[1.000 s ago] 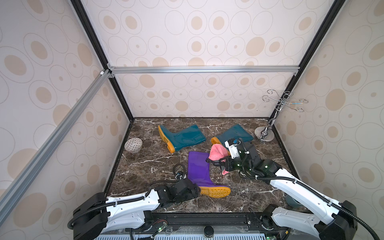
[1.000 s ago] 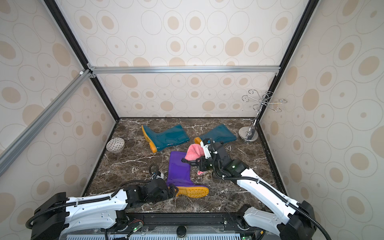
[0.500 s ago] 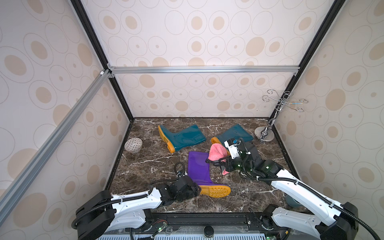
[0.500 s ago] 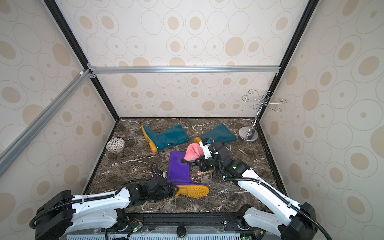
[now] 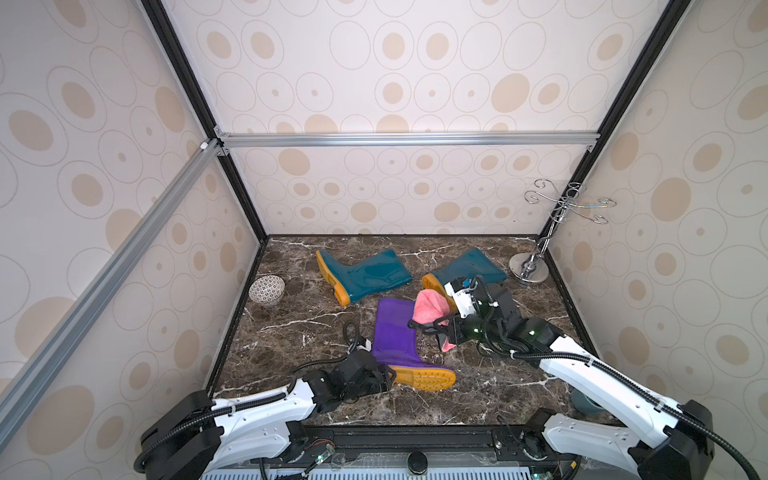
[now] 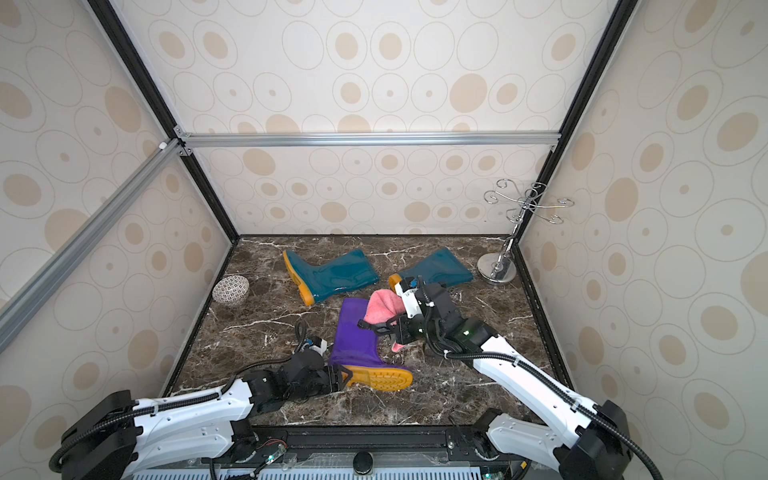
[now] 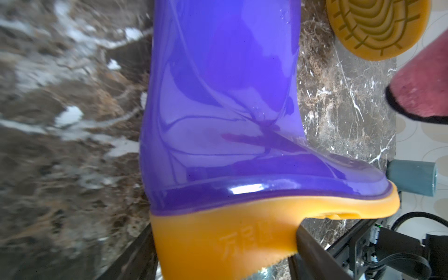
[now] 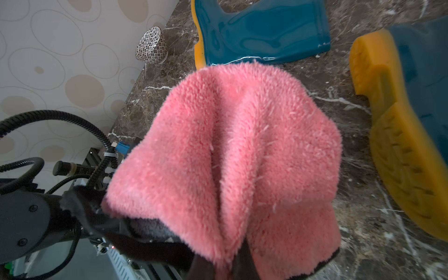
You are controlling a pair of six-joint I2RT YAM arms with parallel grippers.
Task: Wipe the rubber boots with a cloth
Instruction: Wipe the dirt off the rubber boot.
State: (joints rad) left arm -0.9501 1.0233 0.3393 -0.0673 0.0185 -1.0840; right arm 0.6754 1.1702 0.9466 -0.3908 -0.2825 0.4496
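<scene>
Left gripper (image 5: 386, 375) just clamped heel of glossy purple rubber boot (image 5: 395, 332); right gripper (image 5: 434, 327) pinches fluffy pink cloth (image 5: 430, 309). Boot looks braced, wipe next.

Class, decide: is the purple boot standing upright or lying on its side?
Lying on its side: in both top views the purple boot lies flat on the marble tabletop, tread facing sideways.

pink cloth (image 8: 230, 150) draped, foreground | teal boot (image 8: 264, 31) lying flat | bowl (image 8: 151, 46) beyond
</scene>
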